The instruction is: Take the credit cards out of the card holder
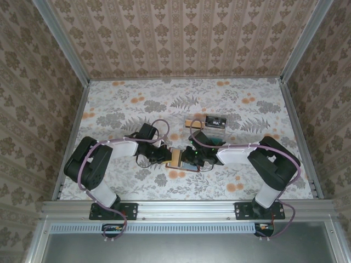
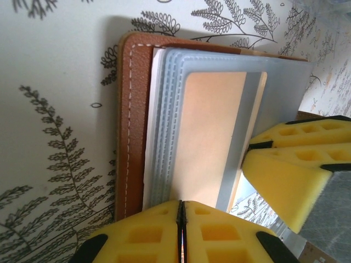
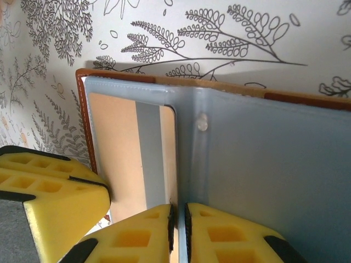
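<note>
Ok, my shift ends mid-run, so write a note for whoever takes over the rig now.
Left gripper: jaws shut on an edge of the holder.
Right gripper: jaws closing at the tan card's edge.
Holder sits open between the arms, a tan card inside.
Done: a dark card, it seems, lies in the tray.
Left: pull the tan card and any behind it.

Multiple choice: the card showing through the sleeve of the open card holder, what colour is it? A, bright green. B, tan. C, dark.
B: in the left wrist view, the card sitting in the pale blue-grey sleeve of the open brown card holder is plainly tan.
</note>
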Controlling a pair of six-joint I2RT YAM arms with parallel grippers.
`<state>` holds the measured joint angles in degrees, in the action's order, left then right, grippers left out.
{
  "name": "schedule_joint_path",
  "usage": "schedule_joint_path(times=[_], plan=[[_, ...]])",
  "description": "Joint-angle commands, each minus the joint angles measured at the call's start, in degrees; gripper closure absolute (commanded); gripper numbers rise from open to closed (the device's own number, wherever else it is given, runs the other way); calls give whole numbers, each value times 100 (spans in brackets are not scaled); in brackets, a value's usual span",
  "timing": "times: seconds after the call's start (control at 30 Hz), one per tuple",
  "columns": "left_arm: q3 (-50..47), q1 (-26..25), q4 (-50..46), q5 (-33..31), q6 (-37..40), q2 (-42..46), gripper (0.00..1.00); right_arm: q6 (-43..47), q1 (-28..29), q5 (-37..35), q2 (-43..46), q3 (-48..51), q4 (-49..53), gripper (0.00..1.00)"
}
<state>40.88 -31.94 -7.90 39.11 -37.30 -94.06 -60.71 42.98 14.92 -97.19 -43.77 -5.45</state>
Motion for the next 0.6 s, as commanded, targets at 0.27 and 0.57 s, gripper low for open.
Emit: schedule_joint_path(times=[0.27, 0.57], plan=[[-54, -40, -289, -185, -39, -148, 97, -99, -130, 135, 75, 221, -70, 100], [-67, 5, -354, -387, -68, -187, 100, -25, -290, 98, 454, 537, 3, 100]])
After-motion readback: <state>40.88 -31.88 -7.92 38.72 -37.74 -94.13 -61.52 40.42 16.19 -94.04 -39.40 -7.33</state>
